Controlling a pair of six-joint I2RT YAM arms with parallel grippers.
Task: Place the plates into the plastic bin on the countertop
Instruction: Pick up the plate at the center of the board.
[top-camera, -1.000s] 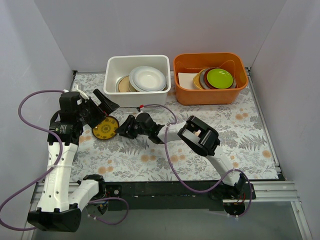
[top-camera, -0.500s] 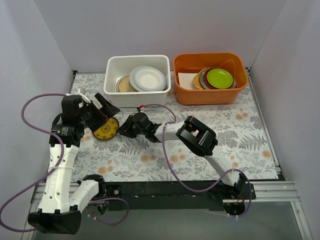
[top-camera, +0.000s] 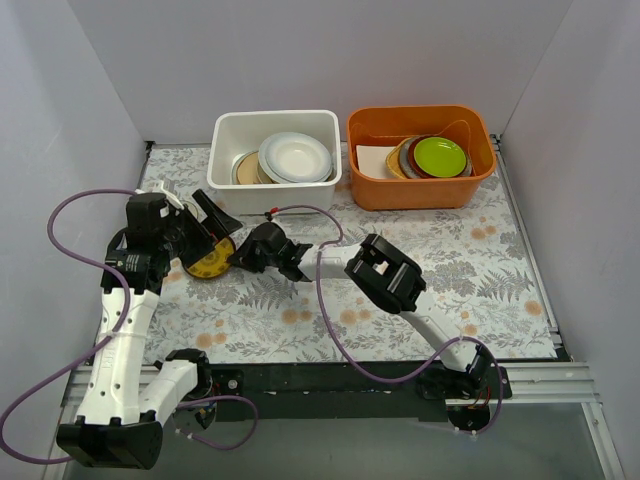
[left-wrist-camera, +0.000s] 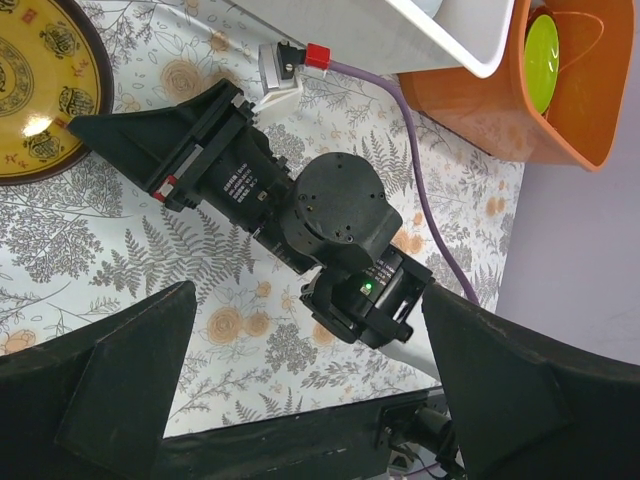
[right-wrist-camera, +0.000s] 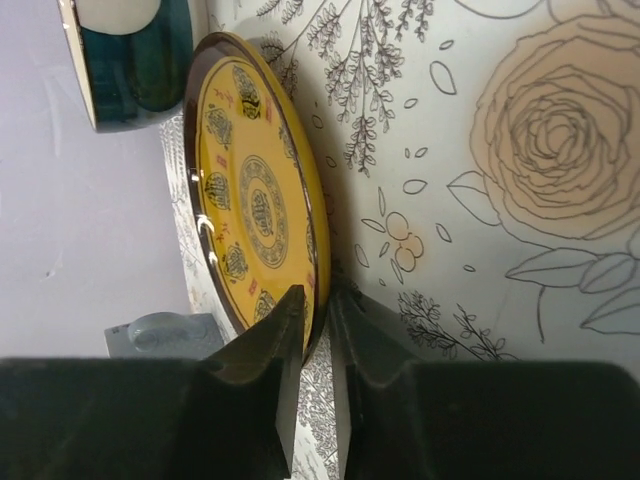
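The small dark-yellow patterned plate (top-camera: 208, 264) lies on the fern-print countertop (top-camera: 300, 310), left of centre. My right gripper (top-camera: 238, 260) is shut on its right rim: in the right wrist view the two fingers (right-wrist-camera: 290, 330) pinch the plate's edge (right-wrist-camera: 255, 190), which tilts up off the cloth. My left gripper (top-camera: 205, 238) is wide open and empty, hovering well above the plate. In its wrist view the plate (left-wrist-camera: 30, 90) is at the top left. The white plastic bin (top-camera: 275, 192) stands behind, holding a white plate (top-camera: 296, 155) and a woven one (top-camera: 244, 166).
An orange tub (top-camera: 420, 188) stands right of the white bin, with a stack topped by a lime-green plate (top-camera: 440, 155). The right arm's wrist and purple cable (left-wrist-camera: 420, 170) lie across the middle of the cloth. Grey walls close in both sides.
My right gripper has slid left to the plate's rim and closed on it. My left gripper has shifted slightly right and lower over the plate's far edge.
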